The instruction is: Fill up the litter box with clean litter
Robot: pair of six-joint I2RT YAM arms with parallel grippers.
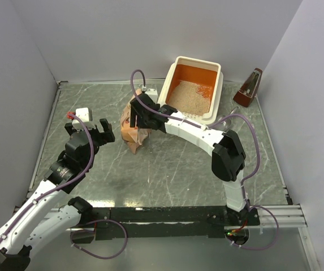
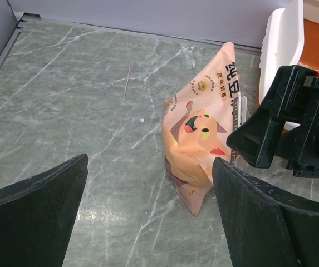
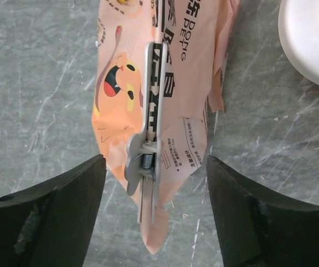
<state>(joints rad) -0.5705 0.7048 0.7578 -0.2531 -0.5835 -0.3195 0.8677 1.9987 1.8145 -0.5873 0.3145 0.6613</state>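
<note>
The litter box stands at the back right, cream-white rim, orange inside, with pale beige clean litter covering much of its floor. Its rim shows in the left wrist view and the right wrist view. A peach-pink cat-print bag lies on the table left of the box. My right gripper hovers open over the bag, its fingers either side of a grey metal spring clip on the bag. My left gripper is open and empty, left of the bag.
A brown metronome-shaped object stands right of the litter box near the right wall. Grey walls close in the grey marble table on three sides. The right arm's black wrist is above the bag, beside the box rim.
</note>
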